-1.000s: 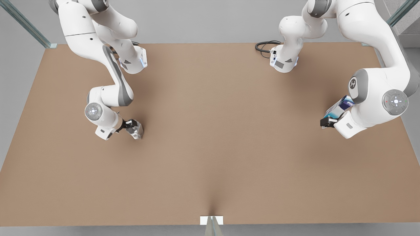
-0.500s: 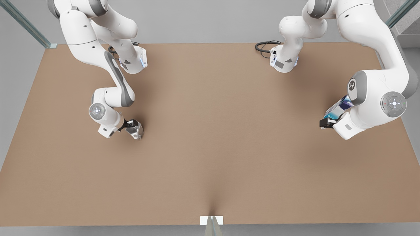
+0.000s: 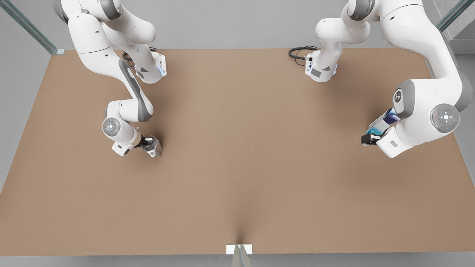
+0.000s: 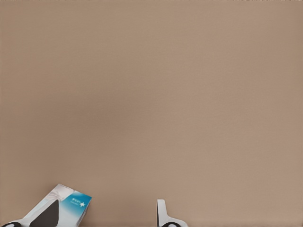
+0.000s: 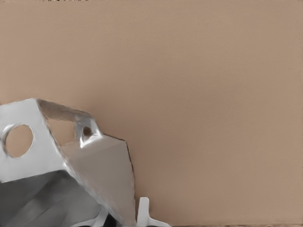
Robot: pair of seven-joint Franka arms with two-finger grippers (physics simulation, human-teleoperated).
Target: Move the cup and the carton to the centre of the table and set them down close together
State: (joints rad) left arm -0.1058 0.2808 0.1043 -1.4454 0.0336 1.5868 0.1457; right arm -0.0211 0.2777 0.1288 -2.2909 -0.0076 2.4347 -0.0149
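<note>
On table (image 3: 237,193) — one cup (image 3: 153,148), one carton (image 3: 380,123).

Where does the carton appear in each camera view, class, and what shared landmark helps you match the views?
Front view: the carton sits tilted at the front view's right, by the left gripper.
Left wrist view: the carton shows a white and teal corner at the picture's lower edge, beside a gripper finger.
Right wrist view: the carton is not in it; the cup is.
Shared landmark: the tan table.

Two glossy white arms (image 3: 415,22), grey joint caps, black cable (image 3: 298,52) at one base, dark claw fingers (image 3: 368,139)
</note>
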